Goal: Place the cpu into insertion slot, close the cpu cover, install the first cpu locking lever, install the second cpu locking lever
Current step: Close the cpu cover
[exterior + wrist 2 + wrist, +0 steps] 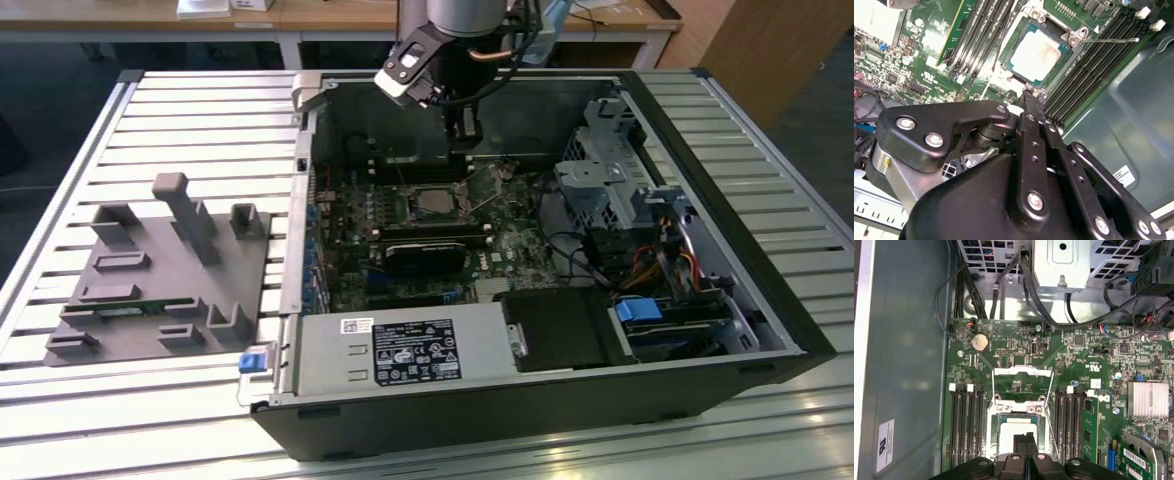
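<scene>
The cpu (1016, 427) lies flat in the black-framed insertion slot (994, 432) on the green board, its silver top showing in both wrist views (1036, 51). In the exterior view the cpu (435, 203) sits mid-board. A thin silvery frame with a cut-out centre, the cpu cover (1021, 371), shows beside the slot, off the chip. A thin wire lever (1052, 435) sticks out along one side of the slot. My gripper (1024, 439) hangs just above the chip's near edge, shut with nothing between its fingers; in the exterior view my gripper (463, 140) stands over the board.
Memory slots (965, 425) flank the socket on both sides. The open computer case (727, 200) walls in the board, with a drive cage (601, 170), cables and a power supply (400, 350) around it. A grey fixture plate (160, 270) lies on the slatted table at the exterior view's left.
</scene>
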### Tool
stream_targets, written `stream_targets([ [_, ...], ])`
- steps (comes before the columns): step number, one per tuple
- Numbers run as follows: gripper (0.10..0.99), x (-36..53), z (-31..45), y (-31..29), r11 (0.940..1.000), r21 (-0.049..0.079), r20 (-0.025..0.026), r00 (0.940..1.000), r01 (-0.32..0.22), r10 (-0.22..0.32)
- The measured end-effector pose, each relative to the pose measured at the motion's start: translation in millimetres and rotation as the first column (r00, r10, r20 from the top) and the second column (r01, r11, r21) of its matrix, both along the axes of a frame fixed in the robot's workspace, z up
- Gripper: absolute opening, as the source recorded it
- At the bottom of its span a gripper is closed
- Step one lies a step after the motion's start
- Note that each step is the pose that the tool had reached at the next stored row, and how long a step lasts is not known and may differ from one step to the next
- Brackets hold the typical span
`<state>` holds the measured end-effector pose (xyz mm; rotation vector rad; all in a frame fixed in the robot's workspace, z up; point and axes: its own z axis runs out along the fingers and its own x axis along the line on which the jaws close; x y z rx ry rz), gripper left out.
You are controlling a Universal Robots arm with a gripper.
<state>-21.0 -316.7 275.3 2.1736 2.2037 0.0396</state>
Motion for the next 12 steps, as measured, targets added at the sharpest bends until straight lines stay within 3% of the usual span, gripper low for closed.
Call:
stream_targets([
  [12, 0.106, 7.5, 0.0, 0.0, 1.0000, 0.000, 0.0000, 1.0000, 0.000, 0.000],
])
